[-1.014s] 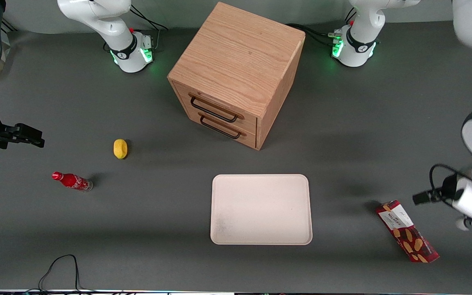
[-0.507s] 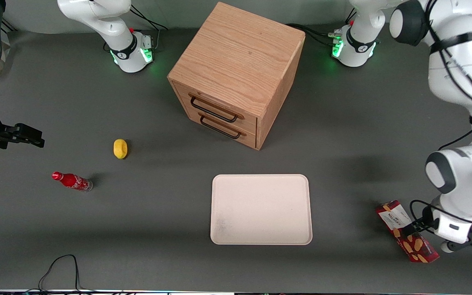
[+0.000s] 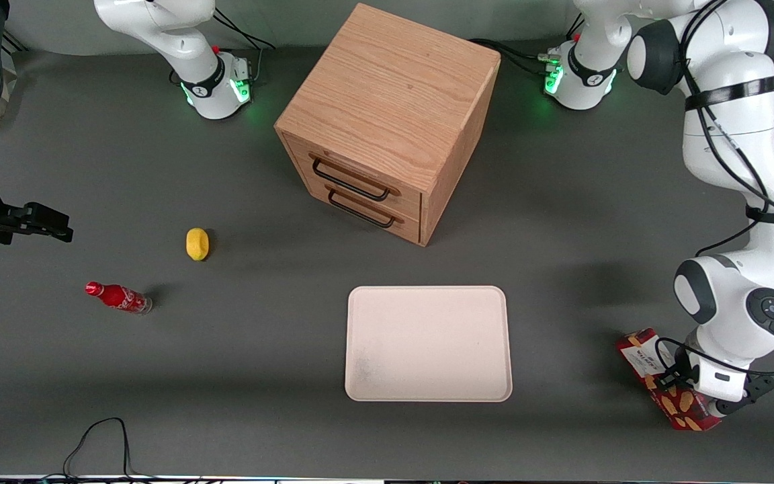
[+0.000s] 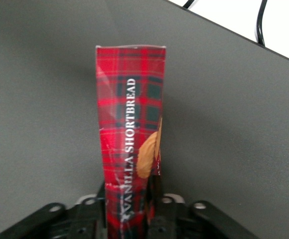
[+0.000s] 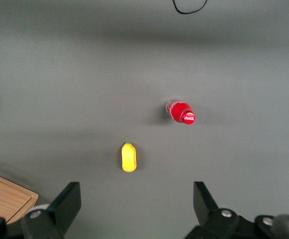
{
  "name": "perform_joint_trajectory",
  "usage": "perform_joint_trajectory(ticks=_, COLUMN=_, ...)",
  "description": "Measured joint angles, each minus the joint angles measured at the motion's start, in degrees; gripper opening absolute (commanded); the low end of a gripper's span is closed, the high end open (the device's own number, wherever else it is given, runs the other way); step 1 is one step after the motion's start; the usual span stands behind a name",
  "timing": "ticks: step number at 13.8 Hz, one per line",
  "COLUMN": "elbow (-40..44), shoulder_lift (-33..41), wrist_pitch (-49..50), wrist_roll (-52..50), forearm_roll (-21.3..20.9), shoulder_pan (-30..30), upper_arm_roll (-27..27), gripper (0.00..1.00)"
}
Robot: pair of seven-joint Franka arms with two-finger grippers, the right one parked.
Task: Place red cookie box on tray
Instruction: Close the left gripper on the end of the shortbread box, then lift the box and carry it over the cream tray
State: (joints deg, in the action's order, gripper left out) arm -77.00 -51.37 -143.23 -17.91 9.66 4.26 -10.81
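Note:
The red cookie box [image 3: 679, 396] lies on the grey table toward the working arm's end, its white label end farther from the front camera. My left gripper [image 3: 670, 384] is down on the box's middle. In the left wrist view the box [image 4: 129, 124] runs lengthwise away from the gripper [image 4: 129, 199], whose fingers press against both of its long sides, shut on it. The box still rests on the table. The cream-pink tray [image 3: 360, 376] lies flat near the table's middle, well apart from the box, with nothing on it.
A wooden two-drawer cabinet [image 3: 387, 114] stands farther from the front camera than the tray. A yellow lemon [image 3: 197, 243] and a small red soda bottle [image 3: 118, 298] lie toward the parked arm's end. A black cable [image 3: 101, 437] loops at the table's near edge.
The left arm swung in from the table's end and came down over the box. The gripper now sits lower and closed around the box's middle. The box has not shifted.

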Motion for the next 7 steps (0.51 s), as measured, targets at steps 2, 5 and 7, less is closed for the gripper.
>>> perform_joint_trajectory(ticks=2, elbow=0.28, shoulder_lift=0.02, wrist_pitch=0.23, wrist_roll=-0.08, forearm_roll=0.0, shoulder_pan=0.45, upper_arm_roll=-0.09, gripper=0.0)
perform_joint_trajectory(ticks=5, elbow=1.51, shoulder_lift=0.89, wrist_pitch=4.43, wrist_roll=-0.08, forearm_roll=-0.02, shoulder_pan=1.43, upper_arm_roll=-0.15, gripper=0.0)
perform_joint_trajectory(ticks=7, elbow=2.63, shoulder_lift=3.58, wrist_pitch=10.55, wrist_roll=-0.08, forearm_roll=-0.02, shoulder_pan=3.3, upper_arm_roll=-0.13, gripper=0.0)
